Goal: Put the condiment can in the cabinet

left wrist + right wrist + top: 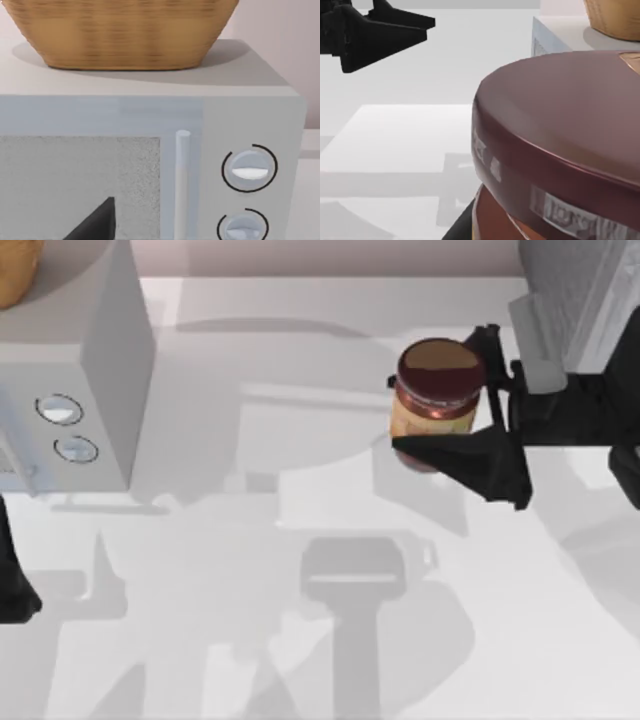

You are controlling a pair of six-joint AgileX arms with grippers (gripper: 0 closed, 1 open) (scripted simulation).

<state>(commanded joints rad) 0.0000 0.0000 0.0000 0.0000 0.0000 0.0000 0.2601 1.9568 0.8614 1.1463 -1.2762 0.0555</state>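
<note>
The right gripper is clamped around the condiment can, held upright above the table, right of centre. Risk: the smooth jar could slip or tilt between the fingers, or knock the cabinet. The left gripper is parked at the table's left edge; I cannot tell its state.

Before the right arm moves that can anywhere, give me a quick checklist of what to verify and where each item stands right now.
1. Right gripper closed on the condiment can: ok, a finger on each side of it.
2. Can upright: ok, maroon lid faces up.
3. Can lifted off the table: cannot tell.
4. Left gripper out of the way: ok, at the table's left edge.
5. Cabinet open to receive the can: cannot tell.
6. Microwave and basket away from the can: ok, at the far left.
</note>
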